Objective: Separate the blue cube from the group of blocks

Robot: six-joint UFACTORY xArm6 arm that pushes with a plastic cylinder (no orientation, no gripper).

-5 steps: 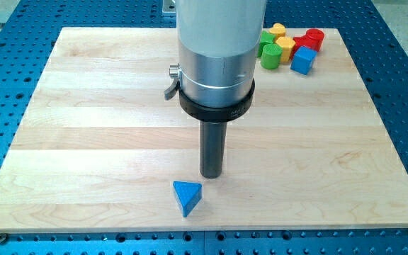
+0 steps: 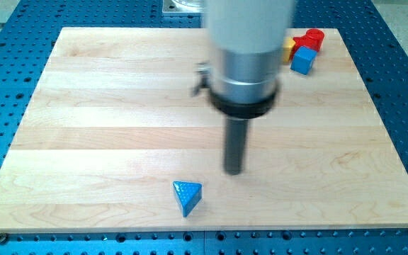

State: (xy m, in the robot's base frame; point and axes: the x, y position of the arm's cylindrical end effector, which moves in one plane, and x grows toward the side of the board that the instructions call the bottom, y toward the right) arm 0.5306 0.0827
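Observation:
The blue cube (image 2: pixel 302 61) sits at the view's top right, at the lower right edge of a group of blocks. Of that group a red cylinder (image 2: pixel 314 38), a red star and part of a yellow block (image 2: pixel 288 48) show; the arm's body hides the others. My tip (image 2: pixel 234 171) rests on the wooden board (image 2: pixel 105 120) near the view's centre bottom, far below and left of the group. A blue triangular block (image 2: pixel 188 195) lies alone to the lower left of my tip.
The board lies on a blue perforated table (image 2: pixel 402 85). The arm's wide silver body (image 2: pixel 246 64) blocks part of the top middle of the view.
The arm and my tip have moved to the view's right, away from the blue triangle. The arm's body now hides the green blocks and most of the yellow ones. No block has moved.

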